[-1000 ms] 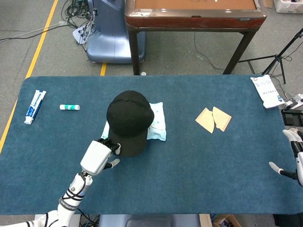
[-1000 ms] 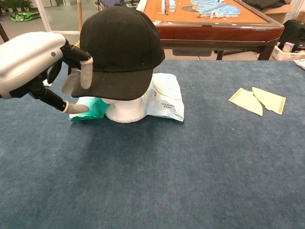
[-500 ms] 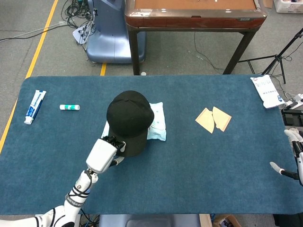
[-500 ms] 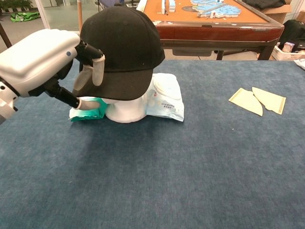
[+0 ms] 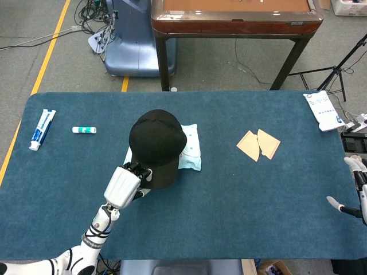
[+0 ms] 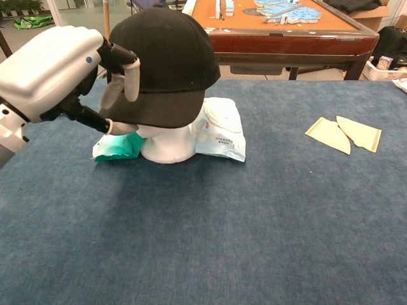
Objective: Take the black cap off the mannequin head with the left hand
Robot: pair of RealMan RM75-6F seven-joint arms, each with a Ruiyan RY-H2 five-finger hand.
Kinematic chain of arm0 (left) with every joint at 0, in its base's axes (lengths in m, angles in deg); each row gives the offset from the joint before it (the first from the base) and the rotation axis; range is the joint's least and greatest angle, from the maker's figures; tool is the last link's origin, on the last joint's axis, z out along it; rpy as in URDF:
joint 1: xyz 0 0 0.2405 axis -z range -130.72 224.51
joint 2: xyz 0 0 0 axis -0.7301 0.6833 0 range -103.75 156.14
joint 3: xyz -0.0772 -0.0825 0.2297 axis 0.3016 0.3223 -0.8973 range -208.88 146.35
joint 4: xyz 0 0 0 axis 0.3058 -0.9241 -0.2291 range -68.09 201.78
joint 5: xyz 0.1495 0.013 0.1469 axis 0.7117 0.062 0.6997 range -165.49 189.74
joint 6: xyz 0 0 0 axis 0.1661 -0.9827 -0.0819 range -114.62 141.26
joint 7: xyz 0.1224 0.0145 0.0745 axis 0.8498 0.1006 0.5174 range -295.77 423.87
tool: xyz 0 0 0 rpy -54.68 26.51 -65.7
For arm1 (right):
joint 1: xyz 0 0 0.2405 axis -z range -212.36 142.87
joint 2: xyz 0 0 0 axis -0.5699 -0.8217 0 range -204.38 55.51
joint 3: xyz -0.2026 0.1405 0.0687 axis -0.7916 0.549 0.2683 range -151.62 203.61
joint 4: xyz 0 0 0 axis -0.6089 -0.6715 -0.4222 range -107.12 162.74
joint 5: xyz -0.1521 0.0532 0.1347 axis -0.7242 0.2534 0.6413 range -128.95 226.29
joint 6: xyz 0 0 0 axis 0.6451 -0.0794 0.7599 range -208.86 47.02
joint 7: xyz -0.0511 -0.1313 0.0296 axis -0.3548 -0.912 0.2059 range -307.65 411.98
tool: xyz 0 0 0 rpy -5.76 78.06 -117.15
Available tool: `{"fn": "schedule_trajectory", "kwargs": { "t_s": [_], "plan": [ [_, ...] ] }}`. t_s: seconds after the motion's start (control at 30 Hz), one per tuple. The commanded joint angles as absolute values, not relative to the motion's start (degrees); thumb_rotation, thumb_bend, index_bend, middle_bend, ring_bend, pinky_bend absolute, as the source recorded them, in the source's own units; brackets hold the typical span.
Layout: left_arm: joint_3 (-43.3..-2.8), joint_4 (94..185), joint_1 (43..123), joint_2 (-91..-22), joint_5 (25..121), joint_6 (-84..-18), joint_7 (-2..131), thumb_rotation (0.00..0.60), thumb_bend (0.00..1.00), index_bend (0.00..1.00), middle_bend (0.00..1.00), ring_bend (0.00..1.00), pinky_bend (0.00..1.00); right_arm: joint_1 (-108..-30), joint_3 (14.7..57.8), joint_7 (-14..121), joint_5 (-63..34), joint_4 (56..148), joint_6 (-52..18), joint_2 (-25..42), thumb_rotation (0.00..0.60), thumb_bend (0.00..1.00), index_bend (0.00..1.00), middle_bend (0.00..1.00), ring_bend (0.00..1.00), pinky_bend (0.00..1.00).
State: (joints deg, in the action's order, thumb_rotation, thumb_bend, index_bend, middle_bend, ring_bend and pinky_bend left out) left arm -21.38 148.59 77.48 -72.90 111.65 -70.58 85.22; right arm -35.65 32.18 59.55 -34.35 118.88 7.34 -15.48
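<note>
The black fabric baseball cap (image 6: 166,60) sits on the white foam mannequin head (image 6: 166,143), its brim pinched by the left hand (image 6: 60,70); lifting remains.

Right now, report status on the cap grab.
Left hand pinching the cap brim, fingers above, thumb below. Cap on the head, not lifted. Right hand open at table edge. Nothing in the way.

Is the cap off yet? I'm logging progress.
No, the black cap sits on the white mannequin head, with the left hand at its brim.
</note>
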Motion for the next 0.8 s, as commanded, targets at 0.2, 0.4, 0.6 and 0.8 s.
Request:
{"fn": "schedule_trajectory", "kwargs": {
  "t_s": [0.2,0.4,0.6,0.8],
  "plan": [
    [-21.4,146.2,78.2,-74.9,113.7,-74.1,79.5,0.600,0.00,0.55,0.67,0.45,0.68,-35.7,32.2,59.5,-34.4,118.8,7.3,-15.4,0.600,0.00,0.13,0.16,0.08,0.16],
    [-21.1,145.7,78.5,-75.8,112.7,-74.5,77.4,0.600,0.00,0.57,0.63,0.43,0.67,-35.7,32.2,59.7,-34.4,118.8,7.2,-15.5,0.600,0.00,0.13,0.16,0.08,0.16],
    [-21.1,144.3,79.0,-76.6,113.3,-75.7,75.9,0.600,0.00,0.60,0.63,0.43,0.67,-35.7,32.2,59.7,-34.3,118.7,7.1,-15.5,0.600,0.00,0.13,0.16,0.08,0.16],
    [-20.8,143.5,79.3,-77.1,113.1,-76.2,75.4,0.600,0.03,0.62,0.63,0.43,0.67,-35.6,32.2,59.8,-34.4,118.7,7.1,-15.5,0.600,0.00,0.13,0.16,0.08,0.16]
  ]
}}
